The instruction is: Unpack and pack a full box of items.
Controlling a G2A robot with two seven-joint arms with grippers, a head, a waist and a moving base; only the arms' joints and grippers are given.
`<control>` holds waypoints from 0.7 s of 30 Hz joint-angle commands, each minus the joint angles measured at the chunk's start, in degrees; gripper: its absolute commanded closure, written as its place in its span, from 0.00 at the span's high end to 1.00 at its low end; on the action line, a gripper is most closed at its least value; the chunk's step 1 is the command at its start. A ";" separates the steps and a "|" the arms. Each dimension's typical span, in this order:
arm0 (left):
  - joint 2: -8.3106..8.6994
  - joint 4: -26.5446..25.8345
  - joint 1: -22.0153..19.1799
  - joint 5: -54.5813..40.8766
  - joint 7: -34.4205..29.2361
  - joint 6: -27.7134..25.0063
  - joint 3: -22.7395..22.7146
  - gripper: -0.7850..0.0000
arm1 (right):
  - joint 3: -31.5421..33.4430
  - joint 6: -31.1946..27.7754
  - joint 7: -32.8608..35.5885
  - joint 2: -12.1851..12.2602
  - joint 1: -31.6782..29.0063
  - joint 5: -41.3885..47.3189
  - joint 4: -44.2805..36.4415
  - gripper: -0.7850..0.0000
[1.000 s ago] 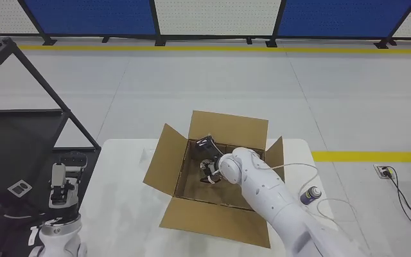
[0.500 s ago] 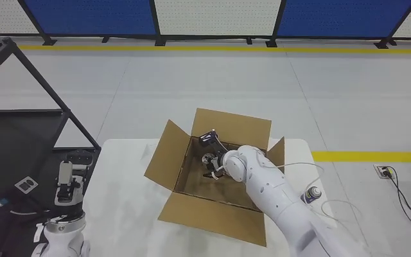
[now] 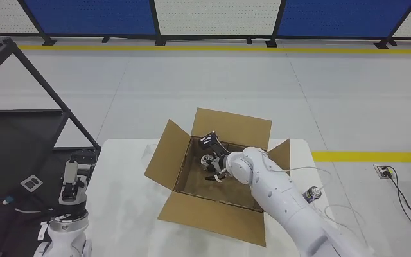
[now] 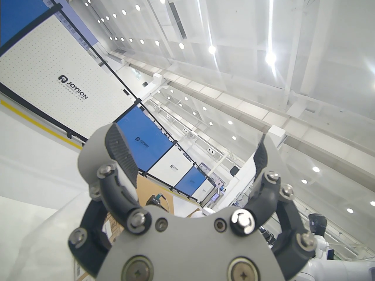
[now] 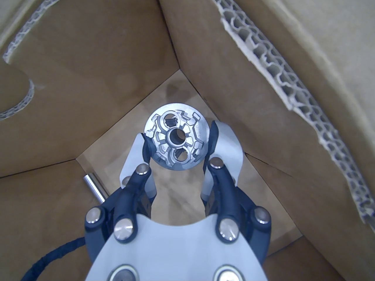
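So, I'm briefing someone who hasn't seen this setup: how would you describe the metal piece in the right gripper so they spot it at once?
On the white table stands an open cardboard box, with the right gripper down inside it. It clamps a round metal part. Unlike the slim plain rod on the box floor, its ribbed face has three holes in a row.

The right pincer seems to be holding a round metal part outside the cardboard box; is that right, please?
Not quite. The right pincer does hold the round metal part, but inside the cardboard box, not outside it: the right wrist view shows the box's brown walls and floor all around them.
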 commanded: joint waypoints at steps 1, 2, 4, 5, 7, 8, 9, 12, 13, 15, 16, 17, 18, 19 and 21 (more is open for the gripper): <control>-0.01 0.01 0.00 0.07 0.03 0.10 -0.02 1.00 | 1.15 -0.20 0.20 1.06 -0.91 -0.68 -2.51 0.00; -0.02 0.01 0.00 0.08 0.03 0.11 -0.02 1.00 | 1.82 -0.40 0.38 1.67 -1.50 -1.06 -3.90 0.00; -0.03 0.02 -0.02 0.02 -0.07 0.13 0.09 1.00 | 3.31 0.02 0.98 2.96 -2.81 -2.18 -6.99 0.00; -0.03 0.05 -0.06 0.02 -0.11 0.14 0.13 1.00 | 4.08 0.17 1.47 3.63 -3.64 -2.78 -8.88 0.00; -0.05 0.11 -0.15 0.07 -0.24 0.12 0.26 1.00 | 6.00 -0.05 2.42 5.12 -5.62 -3.88 -13.09 0.00; -0.05 0.15 -0.21 0.03 -0.31 0.13 0.35 1.00 | 7.10 -0.27 3.00 5.93 -6.78 -4.54 -15.47 0.00; -0.06 0.19 -0.27 0.06 -0.40 0.12 0.42 1.00 | 8.38 -0.31 3.61 6.79 -8.08 -5.20 -17.96 0.00; -0.08 0.41 -0.47 -0.06 -0.63 0.13 0.73 1.00 | 12.82 -0.03 5.82 9.45 -13.09 -7.48 -27.29 0.00; -0.09 0.50 -0.54 -0.10 -0.74 0.11 0.86 1.00 | 14.51 -0.02 6.64 10.35 -15.07 -8.34 -30.89 0.00; -0.10 0.68 -0.66 -0.10 -0.95 0.12 1.10 1.00 | 18.07 0.14 8.53 12.03 -19.31 -10.04 -38.36 0.00; -0.11 0.71 -0.73 0.01 -1.06 0.10 1.20 1.00 | 19.78 0.31 9.58 12.79 -21.48 -11.00 -42.14 0.00; -0.12 0.76 -0.78 -0.04 -1.12 0.12 1.30 1.00 | 21.42 0.52 10.52 13.46 -23.65 -11.84 -45.84 0.00; -0.12 0.80 -0.83 -0.04 -1.17 0.12 1.36 1.00 | 22.97 0.60 11.45 14.07 -25.73 -12.66 -49.40 0.00; -0.12 0.84 -0.88 -0.01 -1.22 0.10 1.40 1.00 | 24.54 0.76 12.23 14.62 -27.72 -13.44 -52.69 0.00; -0.12 0.89 -0.95 0.02 -1.33 0.04 1.44 1.00 | 27.43 0.98 13.29 15.55 -31.45 -14.71 -58.71 0.00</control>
